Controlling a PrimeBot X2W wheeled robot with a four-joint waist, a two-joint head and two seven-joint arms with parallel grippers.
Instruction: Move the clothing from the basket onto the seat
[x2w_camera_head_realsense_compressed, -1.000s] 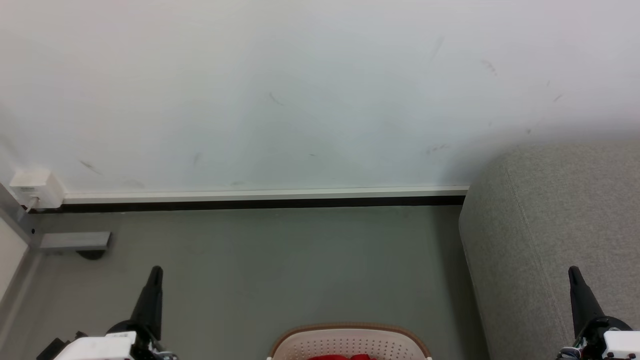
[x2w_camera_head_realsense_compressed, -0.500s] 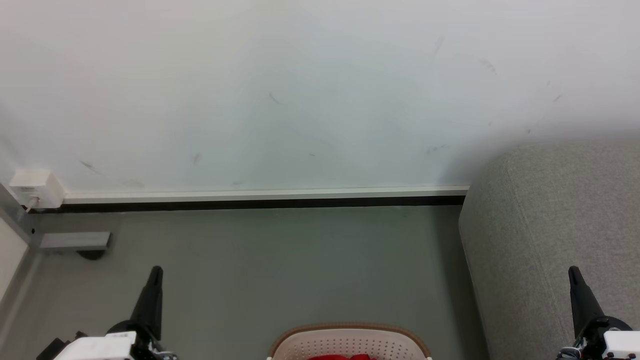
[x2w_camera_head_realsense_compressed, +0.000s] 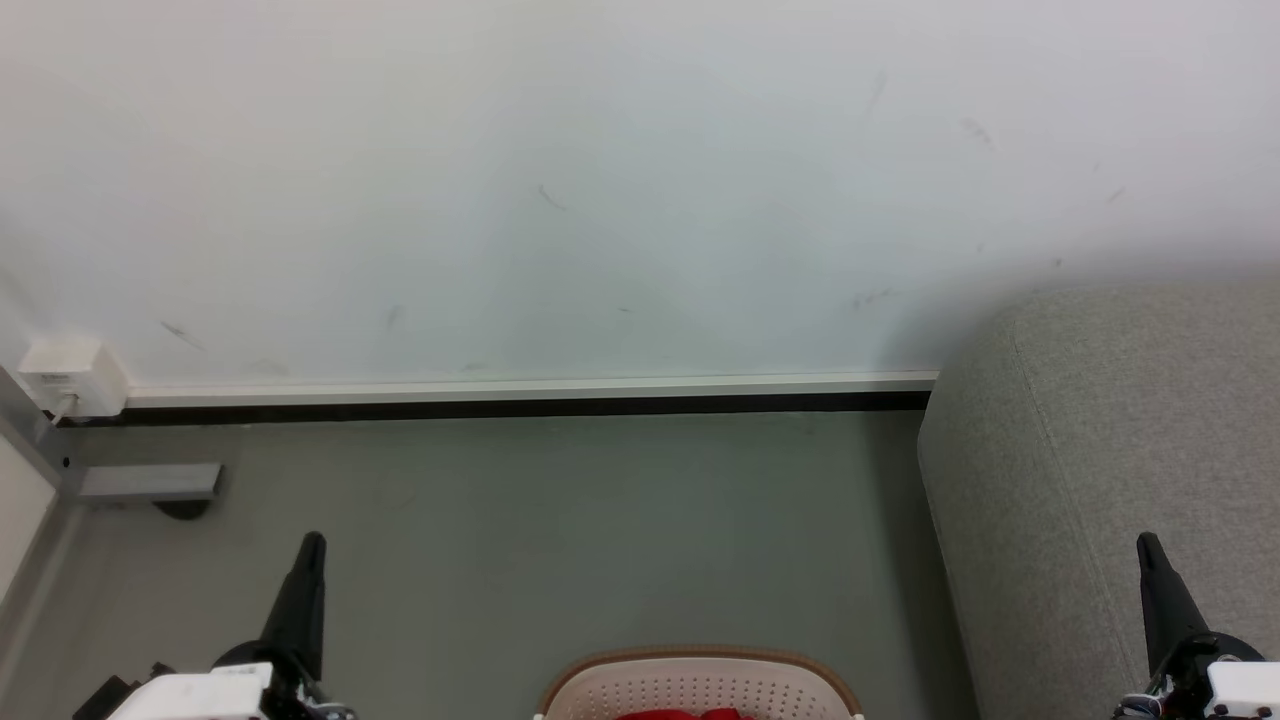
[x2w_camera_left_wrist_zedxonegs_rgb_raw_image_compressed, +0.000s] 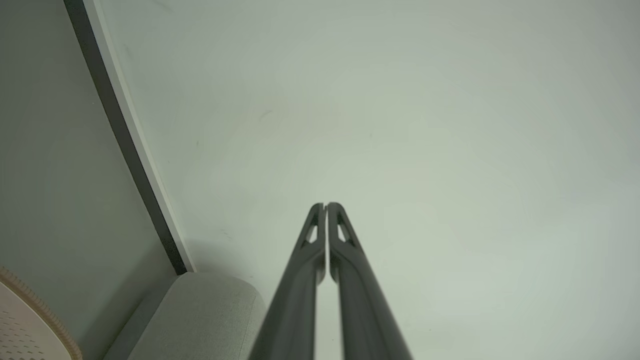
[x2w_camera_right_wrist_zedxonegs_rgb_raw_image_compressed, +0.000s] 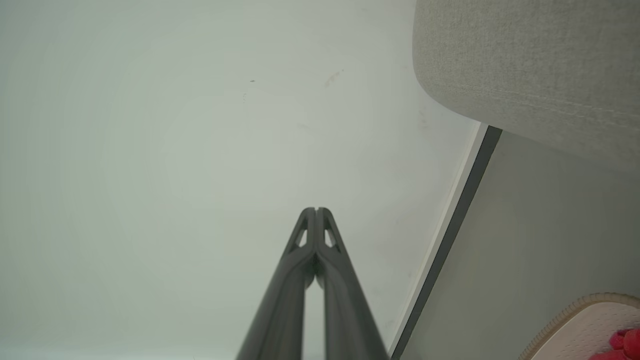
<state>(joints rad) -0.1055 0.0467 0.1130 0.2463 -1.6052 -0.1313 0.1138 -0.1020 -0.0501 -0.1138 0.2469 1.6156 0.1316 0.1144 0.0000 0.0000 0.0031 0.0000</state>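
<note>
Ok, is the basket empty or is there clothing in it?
Not empty. Red clothing lies inside the basket, at the head view's bottom edge. How much, I cannot tell: the frame cuts it off.

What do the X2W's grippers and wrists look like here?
The left gripper and right gripper match: two long dark grey fingers tapering to points, each with a triangular cut-out near the tip. Each rises from a black base on a white boxy wrist housing. Thin wires show by the right wrist. No markings legible.
</note>
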